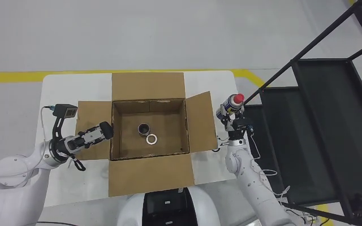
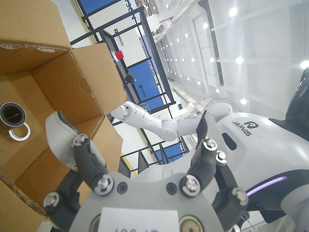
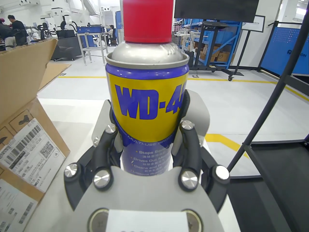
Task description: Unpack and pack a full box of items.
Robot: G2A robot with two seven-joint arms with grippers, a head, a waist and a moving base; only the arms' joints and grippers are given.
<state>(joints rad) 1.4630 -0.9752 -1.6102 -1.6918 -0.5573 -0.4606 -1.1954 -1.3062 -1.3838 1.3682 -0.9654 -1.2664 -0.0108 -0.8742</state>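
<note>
We've got the right gripper (image 3: 147, 121) clamped on the spray can (image 3: 147, 85), upright, just outside the box's (image 1: 169, 127) right flap. Left gripper (image 1: 103, 130) is wide open and empty at the left flap, pointing inward. Metal cylinder (image 1: 145, 130) and ring (image 1: 151, 139) sit on the box floor. We judge the left arm nearer.

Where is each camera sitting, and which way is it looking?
Top view: above the arms, looking down at the open cardboard box; both arms show.
Left wrist view: on the left arm, looking past the open left gripper into the box; the other arm shows beyond.
Right wrist view: on the right arm, facing the room, past the right gripper shut on the spray can.
Shared: top and left wrist views both show the metal cylinder and ring inside the box.
</note>
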